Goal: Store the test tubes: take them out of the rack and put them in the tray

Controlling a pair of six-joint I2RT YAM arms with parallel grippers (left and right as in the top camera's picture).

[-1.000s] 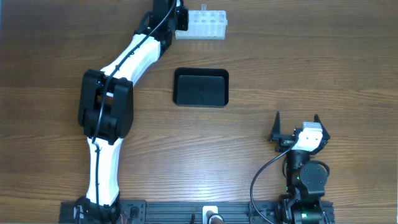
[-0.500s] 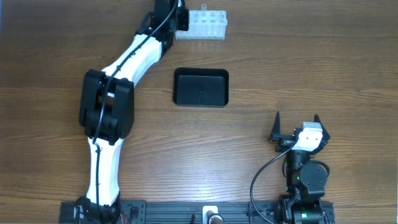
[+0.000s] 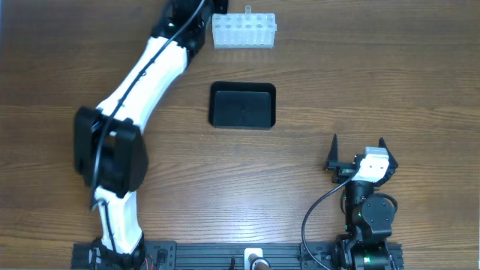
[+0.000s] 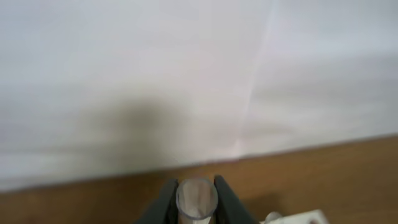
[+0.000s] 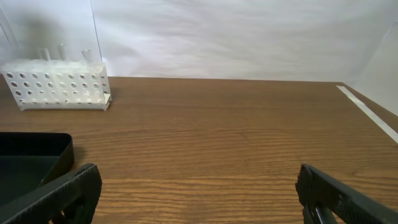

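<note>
Since the earlier frame the left arm [image 3: 150, 64] has swung its elbow left and nearer, and its wrist has drawn away from the left end of the rack [image 3: 244, 31] toward the far edge of the table [image 3: 375, 75]; the rack itself sits turned very slightly from where it was. In the left wrist view the left gripper [image 4: 197, 200] is closed narrowly on a clear test tube [image 4: 197, 196], one finger [image 4: 168, 202] against each side, the tube seen end-on through its open mouth. Behind it are a strip of table and a white wall [image 4: 186, 62], with a white corner of the rack just beside it to the right. From above, the rack lies at the far edge of the table with one tube rising from its far row. The right wrist view shows what the top view does not: about three tubes [image 5: 87, 55] standing upright at the rack's far side. The black tray [image 3: 242, 105] lies nearer than the rack, apart from it, with its bare floor showing. The right gripper [image 3: 358, 154] rests well apart at the near right, its fingers [image 5: 62, 193] spread wide and touching nothing.
</note>
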